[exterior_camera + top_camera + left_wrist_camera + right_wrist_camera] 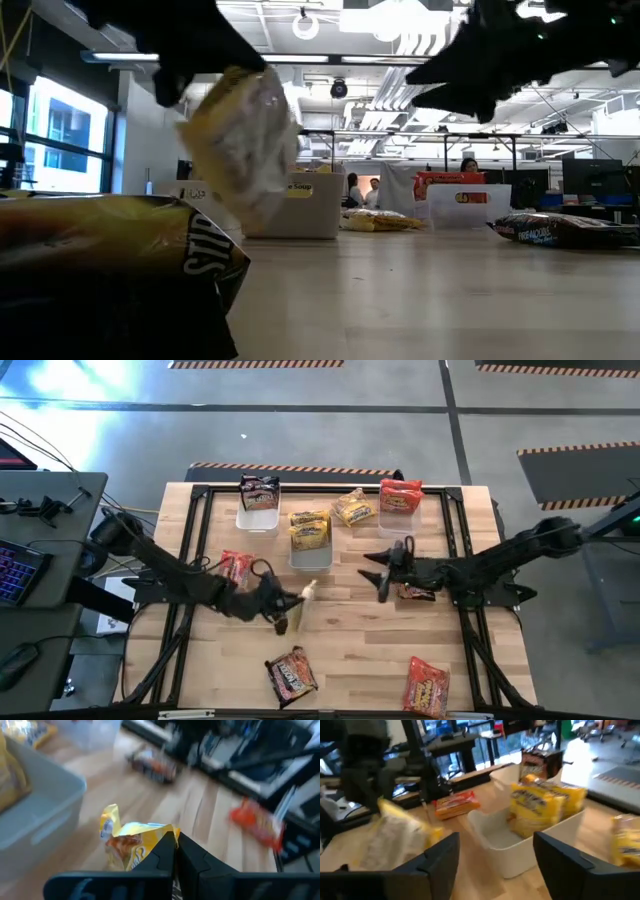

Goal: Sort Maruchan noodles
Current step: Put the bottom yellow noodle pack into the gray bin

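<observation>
My left end effector (288,600) is pinched shut on a yellow packet (305,593), gripping it by one edge; in the low view the packet (243,140) hangs tilted above the desk (350,650), clear of the wood. From the left wrist I see the two dark fingers (162,852) pressed together on the crinkled yellow wrapper (131,842).

My right end effector (385,575) sits near the desk's middle, opposite the left one, with its fingers (440,857) spread wide and nothing between them. A dark packet (415,593) lies just beside it, partly under the arm.

Just beyond the held packet stands the middle bin (310,552), with yellow packets (309,530) in it; the right wrist view shows them (545,807) leaning against its far wall. The left bin (257,518) holds a dark packet (260,490) and the right bin (400,518) a red one (401,495). One more yellow packet (354,507) lies between the middle and right bins.

Loose on the desk: a red packet (234,568) beside my left arm, a dark packet (291,676) near the front edge, and a red packet (426,687) at the front right.
</observation>
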